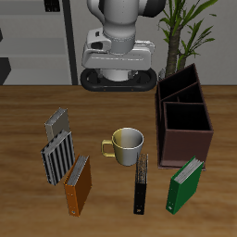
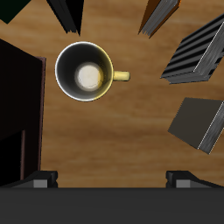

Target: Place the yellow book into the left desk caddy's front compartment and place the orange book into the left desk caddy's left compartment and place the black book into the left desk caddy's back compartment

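Below me lies a matt wood-grain table, a glossy glazed mug, and a smooth dark-brown caddy.

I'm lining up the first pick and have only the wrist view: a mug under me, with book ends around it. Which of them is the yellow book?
Observer: The yellow book, pale and plain, is the farthest back of the books, just behind the darker striped book.
Operator: Is anything in the caddy yet?
Observer: No. The left desk caddy shows its dividers, and no book is visible inside.
Operator: Where is the orange one?
Observer: The orange book stands upright near the table's front edge, in front of the darker striped book.
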